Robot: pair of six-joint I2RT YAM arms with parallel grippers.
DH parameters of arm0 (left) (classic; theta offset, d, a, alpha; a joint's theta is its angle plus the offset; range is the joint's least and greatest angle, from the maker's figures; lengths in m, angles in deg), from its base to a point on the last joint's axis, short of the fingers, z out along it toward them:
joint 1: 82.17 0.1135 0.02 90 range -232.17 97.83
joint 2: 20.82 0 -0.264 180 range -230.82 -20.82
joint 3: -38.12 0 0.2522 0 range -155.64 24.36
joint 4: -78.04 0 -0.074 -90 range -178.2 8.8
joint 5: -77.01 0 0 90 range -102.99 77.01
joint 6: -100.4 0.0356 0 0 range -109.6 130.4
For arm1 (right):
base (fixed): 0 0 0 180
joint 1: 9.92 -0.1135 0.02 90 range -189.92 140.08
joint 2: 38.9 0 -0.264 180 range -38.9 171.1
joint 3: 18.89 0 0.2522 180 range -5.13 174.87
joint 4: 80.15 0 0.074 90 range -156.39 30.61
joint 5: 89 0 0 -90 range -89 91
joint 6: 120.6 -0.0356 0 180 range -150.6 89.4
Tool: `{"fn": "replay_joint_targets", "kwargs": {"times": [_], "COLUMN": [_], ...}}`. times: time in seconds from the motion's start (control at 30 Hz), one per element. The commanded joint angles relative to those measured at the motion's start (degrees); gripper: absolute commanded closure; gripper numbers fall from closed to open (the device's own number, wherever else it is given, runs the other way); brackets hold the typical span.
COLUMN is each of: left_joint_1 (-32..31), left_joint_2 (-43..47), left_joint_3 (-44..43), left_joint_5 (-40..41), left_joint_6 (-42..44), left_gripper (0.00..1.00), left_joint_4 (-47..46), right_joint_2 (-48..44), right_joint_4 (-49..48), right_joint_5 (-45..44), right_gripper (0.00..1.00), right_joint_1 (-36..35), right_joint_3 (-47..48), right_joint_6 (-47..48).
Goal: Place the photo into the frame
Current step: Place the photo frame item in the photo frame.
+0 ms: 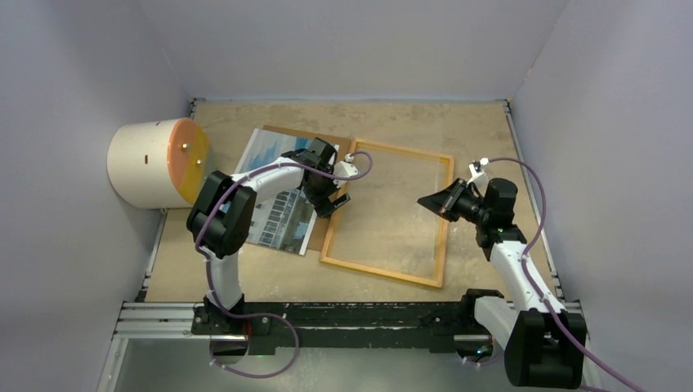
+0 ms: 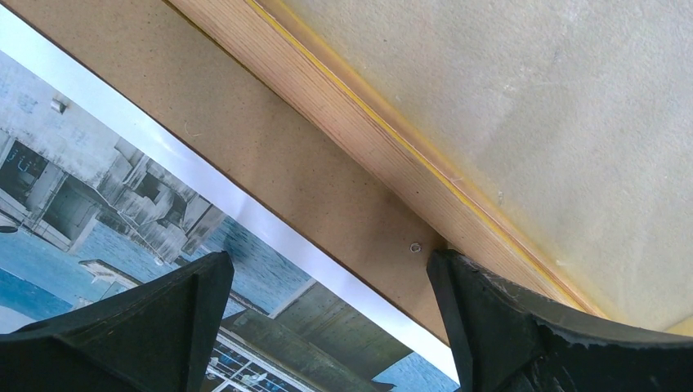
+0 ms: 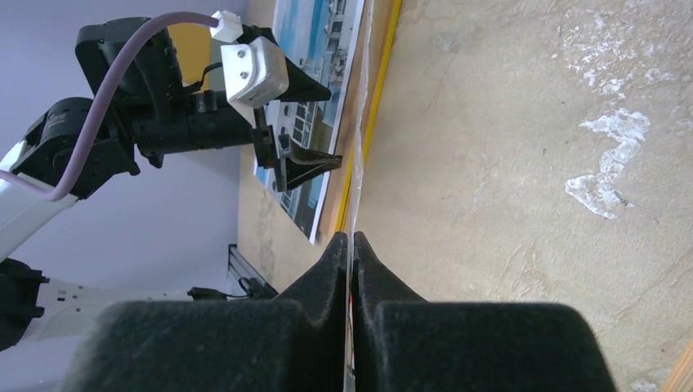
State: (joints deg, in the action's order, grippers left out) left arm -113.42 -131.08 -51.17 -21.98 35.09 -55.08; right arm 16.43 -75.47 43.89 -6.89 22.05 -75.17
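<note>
Wood side up, the frame (image 1: 382, 270) lies on the desk (image 1: 368, 122); it looks light and stiff, its pane breakable, so hold a rail. Left of it, on a brown backing board (image 2: 270, 155), lies the glossy photo (image 1: 282, 219), likely thin, floppy, slick: pinch its white border. Left gripper (image 1: 330, 204) hovers spread wide over that border; right gripper (image 1: 431, 202) is clenched by the frame's right rail.
</note>
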Motion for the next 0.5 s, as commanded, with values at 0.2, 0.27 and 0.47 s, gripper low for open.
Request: {"fn": "replay_joint_targets", "kwargs": {"times": [0.2, 0.27, 0.47], "left_joint_1": [-0.2, -0.2, -0.2], "left_joint_2": [0.7, 0.9, 1.2], "left_joint_3": [0.4, 0.2, -0.6], "left_joint_5": [-3.9, -4.9, -6.1], "left_joint_6": [1.1, 0.9, 1.0], "left_gripper": [0.00, 0.00, 0.00], "left_joint_4": [-0.7, -0.6, 0.0], "right_joint_2": [-0.3, 0.1, 2.3], "right_joint_4": [0.6, 2.3, 5.6], "right_joint_5": [0.0, -1.0, -1.8], "right_gripper": [1.00, 1.00, 1.00], "right_joint_1": [-0.8, -0.8, -0.8], "right_joint_3": [0.5, 0.4, 0.9], "right_joint_6": [-6.0, -6.9, -7.3]}}
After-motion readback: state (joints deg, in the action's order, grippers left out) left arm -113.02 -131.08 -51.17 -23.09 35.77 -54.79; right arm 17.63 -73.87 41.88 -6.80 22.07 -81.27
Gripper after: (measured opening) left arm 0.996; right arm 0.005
